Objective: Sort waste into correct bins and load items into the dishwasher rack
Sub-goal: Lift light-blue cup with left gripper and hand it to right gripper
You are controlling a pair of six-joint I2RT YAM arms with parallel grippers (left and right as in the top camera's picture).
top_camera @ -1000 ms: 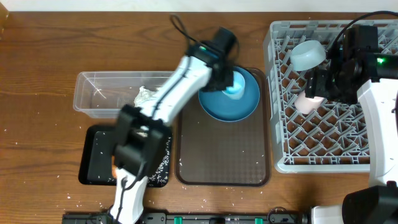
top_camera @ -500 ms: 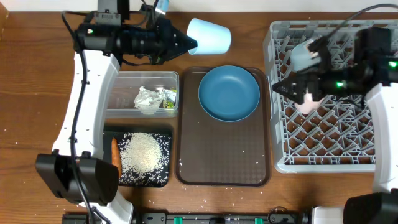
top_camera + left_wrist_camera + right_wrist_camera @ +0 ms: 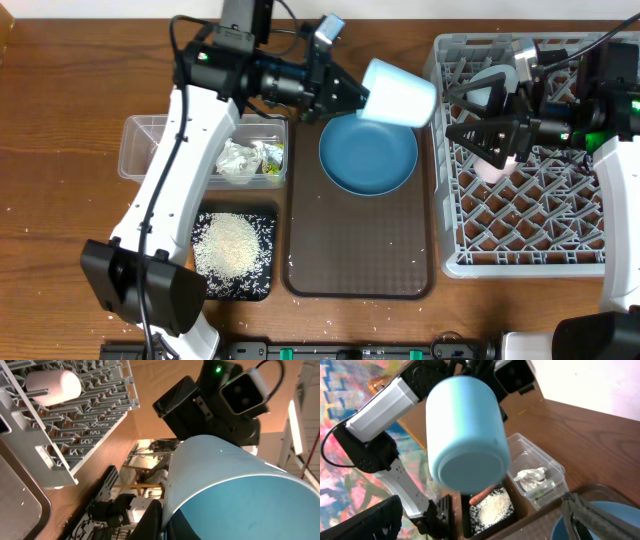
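Two arms meet just off the dishwasher rack's (image 3: 520, 230) left edge. From overhead, the left gripper (image 3: 352, 97) has its jaws clamped on the rim end of the light-blue cup (image 3: 400, 92), which hangs in the air on its side, closed base pointing at the rack. The right gripper (image 3: 465, 113) sits over the rack's left side with jaws spread wide and nothing between them, facing the cup. A pink cup (image 3: 492, 165) and a pale bowl (image 3: 490, 80) already lie in that part of the rack; the rest of its pegs look free. The blue plate (image 3: 368, 160) waits left of the rack.

The left wrist view fills with the cup's smooth curved wall, the rack's pegs beyond it. I cannot see the contact itself here.

From the right wrist, the cup's flat base faces the camera between two widely parted jaws, well clear of both. An orange carrot (image 3: 482, 494) peeks out beneath it.

The cup looks like thin, stiff plastic: probably light, glossy and a little slippery. Its wall narrows toward the base, so jaws closing there could slide off. A hold across mid-body seems safer. The pegs give an uneven seat, so mouth-down between them should suit it.
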